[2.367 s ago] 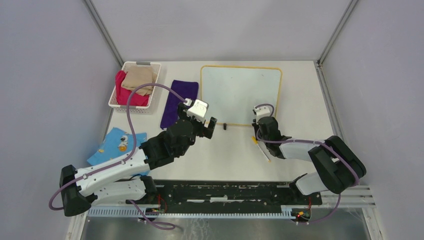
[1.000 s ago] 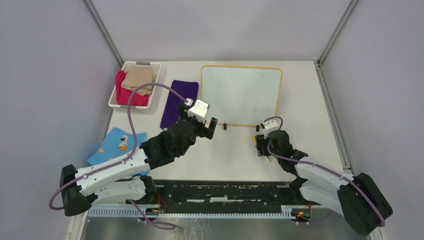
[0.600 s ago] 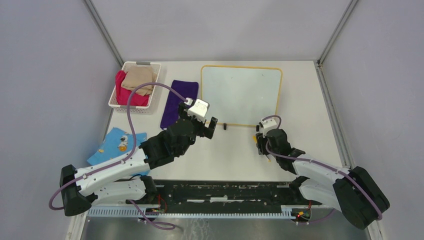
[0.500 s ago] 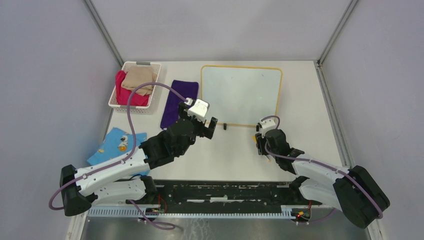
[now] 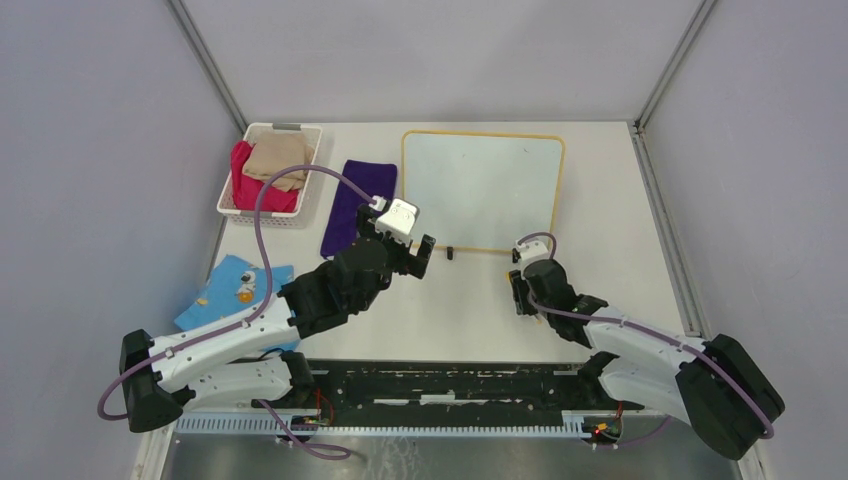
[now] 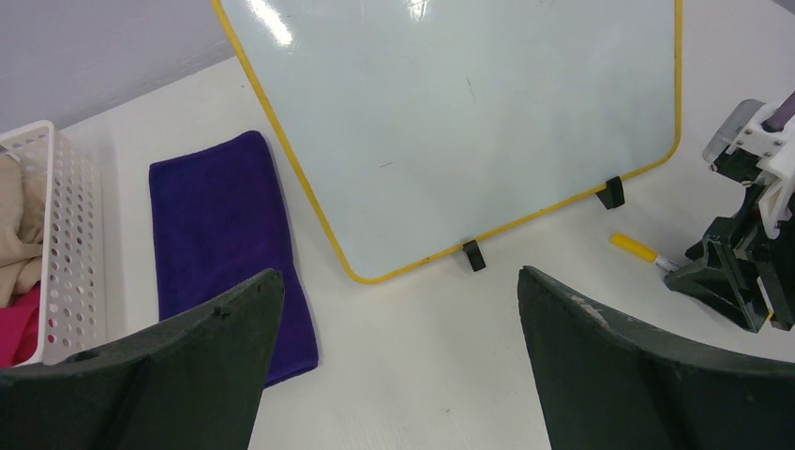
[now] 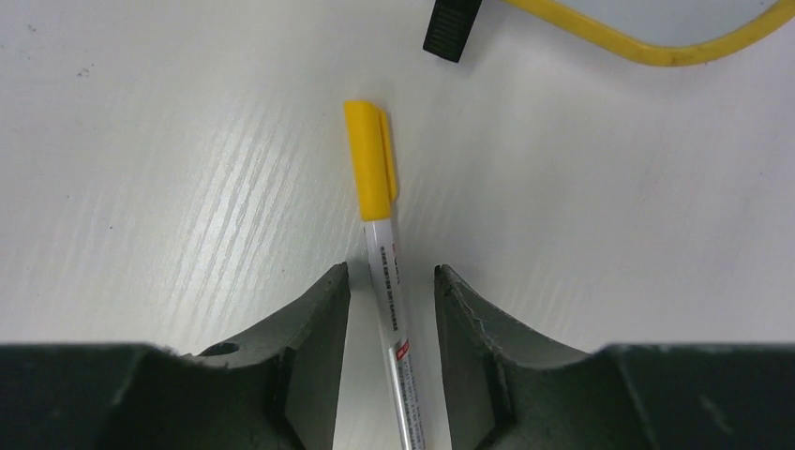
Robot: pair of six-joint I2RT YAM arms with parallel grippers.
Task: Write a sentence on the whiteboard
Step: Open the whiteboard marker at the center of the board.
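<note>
Presently: yellow-framed white rectangular whiteboard (image 5: 482,190), propped up on white counter (image 5: 460,310), far centre. Yellow-capped white marker (image 7: 384,244) (lower end cut off) lies between right gripper (image 7: 391,274) jaws, narrowly parted; left gripper (image 6: 398,279) jaws spread wide.

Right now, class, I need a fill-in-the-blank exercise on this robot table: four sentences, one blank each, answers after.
1. The marker lying between the right gripper's fingers has a ____ cap.
2. The whiteboard carries ____ writing.
3. Between the white basket and the whiteboard lies a ____ cloth.
4. The left gripper's jaws stand ____ above the table.

Missing words: yellow; no; purple; open
</note>
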